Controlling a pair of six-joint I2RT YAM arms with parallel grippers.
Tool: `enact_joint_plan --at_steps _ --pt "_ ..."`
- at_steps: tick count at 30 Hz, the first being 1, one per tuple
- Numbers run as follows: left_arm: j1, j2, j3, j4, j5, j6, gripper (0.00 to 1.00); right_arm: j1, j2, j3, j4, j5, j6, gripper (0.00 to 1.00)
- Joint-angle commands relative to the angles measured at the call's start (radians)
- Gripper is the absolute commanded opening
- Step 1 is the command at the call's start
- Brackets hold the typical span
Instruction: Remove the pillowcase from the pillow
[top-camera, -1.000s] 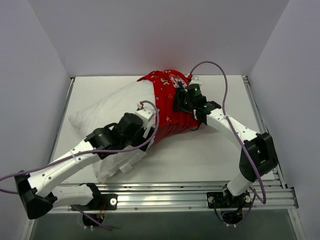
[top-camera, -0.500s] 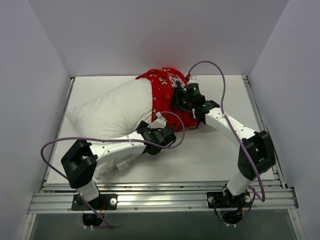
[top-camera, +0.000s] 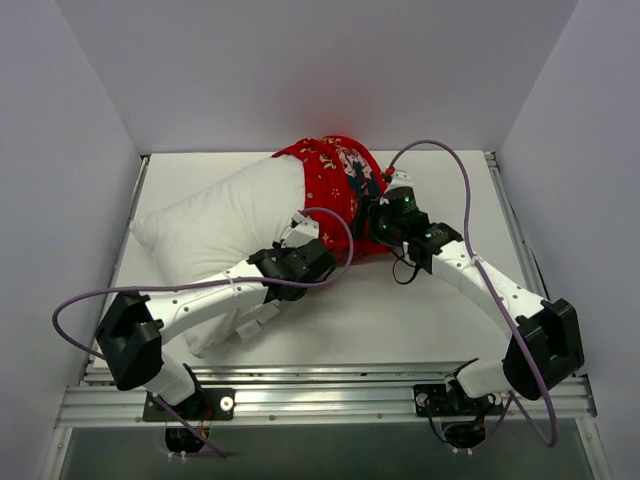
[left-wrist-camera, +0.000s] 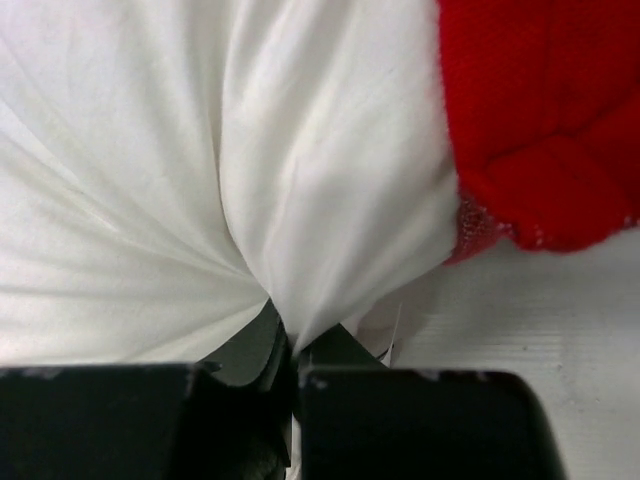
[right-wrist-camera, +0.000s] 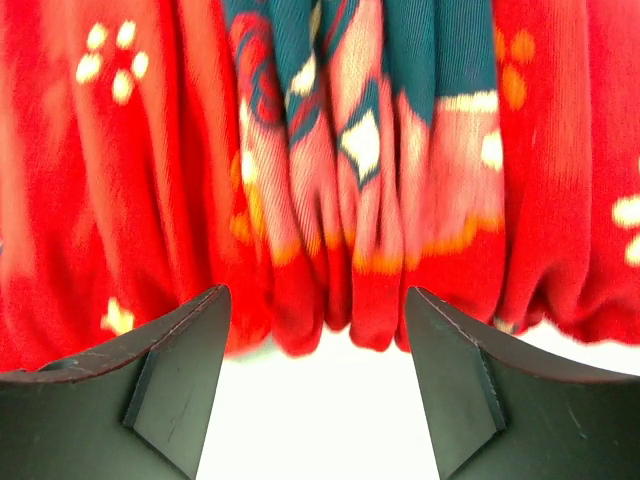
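The white pillow (top-camera: 220, 225) lies slantwise across the left half of the table. The red printed pillowcase (top-camera: 335, 180) is bunched over the pillow's far right end. My left gripper (top-camera: 312, 250) sits at the pillow's near edge beside the red fabric. In the left wrist view it (left-wrist-camera: 287, 340) is shut on a pinched fold of the pillow (left-wrist-camera: 200, 180), with the pillowcase (left-wrist-camera: 540, 120) at the upper right. My right gripper (top-camera: 378, 222) stands open at the pillowcase's near right edge. In the right wrist view the gathered pillowcase (right-wrist-camera: 330, 150) ends just past the right gripper (right-wrist-camera: 315, 300), with nothing between its fingers.
White walls close in the table (top-camera: 420, 310) on the left, back and right. A metal rail (top-camera: 330, 390) runs along the near edge. Purple cables (top-camera: 455, 170) loop above both arms.
My left arm has swung right to the pillow's near edge by the red cover, and its gripper has shut on white fabric. The right gripper has drawn back toward me, off the pillowcase.
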Motion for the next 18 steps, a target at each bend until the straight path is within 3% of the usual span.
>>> enact_joint_plan --at_steps 1,10,13,15,16,18 --pt "0.017 -0.087 0.014 0.075 0.104 0.015 0.02 0.024 -0.073 -0.022 -0.033 0.005 0.021 0.66" --pt "0.023 -0.147 0.106 0.029 0.128 0.066 0.02 0.059 0.009 -0.042 0.018 0.049 0.058 0.61" --pt "0.035 -0.161 0.123 0.007 0.145 0.069 0.02 0.057 0.069 -0.019 0.061 0.089 0.072 0.48" --pt "0.049 -0.171 0.127 -0.011 0.154 0.075 0.02 0.054 0.107 0.007 0.05 0.118 0.066 0.34" --pt "0.072 -0.188 0.129 -0.017 0.158 0.077 0.02 0.051 0.118 0.013 0.039 0.168 0.064 0.18" --pt "0.101 -0.205 0.127 -0.037 0.151 0.087 0.02 0.027 0.134 0.021 -0.005 0.221 0.092 0.0"
